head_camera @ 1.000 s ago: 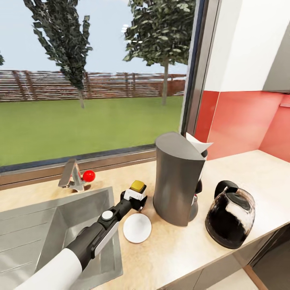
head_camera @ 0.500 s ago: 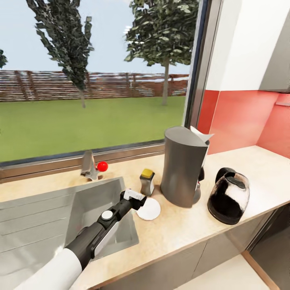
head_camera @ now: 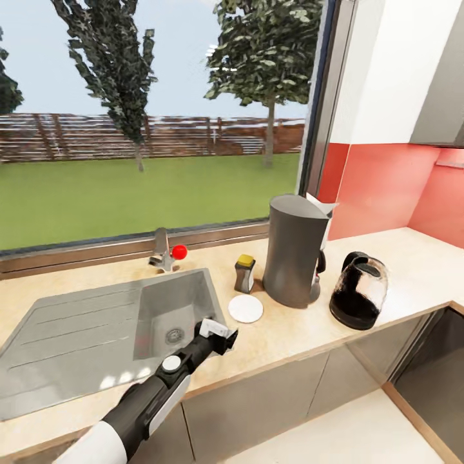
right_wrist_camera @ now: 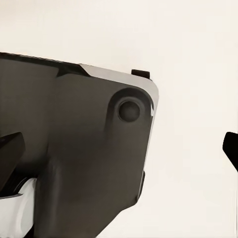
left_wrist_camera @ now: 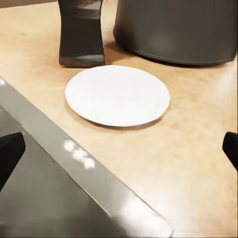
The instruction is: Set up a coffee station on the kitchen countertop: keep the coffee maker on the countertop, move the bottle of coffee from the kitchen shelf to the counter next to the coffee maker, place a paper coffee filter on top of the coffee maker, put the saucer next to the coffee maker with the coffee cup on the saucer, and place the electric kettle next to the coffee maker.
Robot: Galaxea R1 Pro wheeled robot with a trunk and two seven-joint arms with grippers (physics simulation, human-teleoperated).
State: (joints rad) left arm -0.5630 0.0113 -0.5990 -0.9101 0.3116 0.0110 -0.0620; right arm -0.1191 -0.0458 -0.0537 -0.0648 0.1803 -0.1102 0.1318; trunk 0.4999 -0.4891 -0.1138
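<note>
Black fingertips sit wide apart at both edges of your left wrist view, so your left gripper (head_camera: 222, 336) is open and empty (your right gripper likewise, fingertips spread). It hangs over the sink (head_camera: 77, 335) rim. At its 1 o'clock the white saucer (head_camera: 245, 308) lies on the table (head_camera: 412, 258), just beside the coffee bottle (head_camera: 244, 273) and grey coffee maker (head_camera: 294, 251); the kettle (head_camera: 356, 299) stands at the maker's 4 o'clock.

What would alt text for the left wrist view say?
A white saucer lies empty on the tan countertop, just past the sink's steel rim. Behind it stand the coffee bottle and the coffee maker's dark base.
</note>
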